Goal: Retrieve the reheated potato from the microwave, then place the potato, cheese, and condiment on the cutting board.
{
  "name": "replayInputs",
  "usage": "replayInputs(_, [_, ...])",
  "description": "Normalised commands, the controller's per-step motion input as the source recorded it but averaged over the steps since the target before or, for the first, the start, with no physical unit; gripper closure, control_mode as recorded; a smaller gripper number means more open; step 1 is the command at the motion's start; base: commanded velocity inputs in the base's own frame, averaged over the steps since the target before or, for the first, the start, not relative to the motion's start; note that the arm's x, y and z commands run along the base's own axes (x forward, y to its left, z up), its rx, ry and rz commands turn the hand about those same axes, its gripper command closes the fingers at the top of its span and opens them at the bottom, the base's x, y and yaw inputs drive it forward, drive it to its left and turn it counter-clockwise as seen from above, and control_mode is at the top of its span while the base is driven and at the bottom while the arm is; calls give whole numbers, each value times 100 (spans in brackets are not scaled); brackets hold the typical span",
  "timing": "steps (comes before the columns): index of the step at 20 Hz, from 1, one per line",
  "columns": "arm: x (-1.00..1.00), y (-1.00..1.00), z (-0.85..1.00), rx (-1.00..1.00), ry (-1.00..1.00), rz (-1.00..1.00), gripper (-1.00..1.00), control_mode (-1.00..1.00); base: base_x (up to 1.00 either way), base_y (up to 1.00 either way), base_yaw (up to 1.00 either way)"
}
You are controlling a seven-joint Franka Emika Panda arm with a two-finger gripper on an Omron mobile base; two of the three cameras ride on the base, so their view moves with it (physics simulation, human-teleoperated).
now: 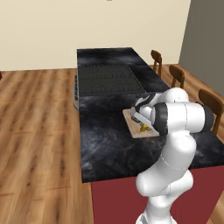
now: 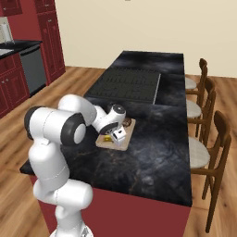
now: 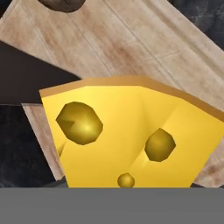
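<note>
The yellow cheese (image 3: 131,135) wedge, dotted with holes, sits close up between my two dark fingertips, low over the light wooden cutting board (image 3: 144,39). My gripper (image 1: 141,120) (image 2: 115,135) points down at the board (image 1: 130,121) (image 2: 126,140) and is shut on the cheese (image 1: 143,128) (image 2: 108,138). A brown rounded potato (image 3: 61,3) (image 2: 126,122) lies on the board's far part. The microwave and the condiment bottle are out of view.
The board rests mid-way along a black stone island counter (image 1: 105,140) (image 2: 157,152). A dark ridged cooktop (image 1: 107,78) (image 2: 127,84) lies beyond it. Wooden chairs (image 1: 177,75) (image 2: 208,139) line the island's right side. Dark red cabinets (image 2: 46,37) stand far left.
</note>
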Motion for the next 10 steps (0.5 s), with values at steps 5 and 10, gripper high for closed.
replayInputs(5, [11, -2, -3, -2, -1, 10, 100, -100, 0, 0, 0])
replayInputs(10, [9, -2, -3, -3, 0, 9, 100, -100, 0, 0, 0])
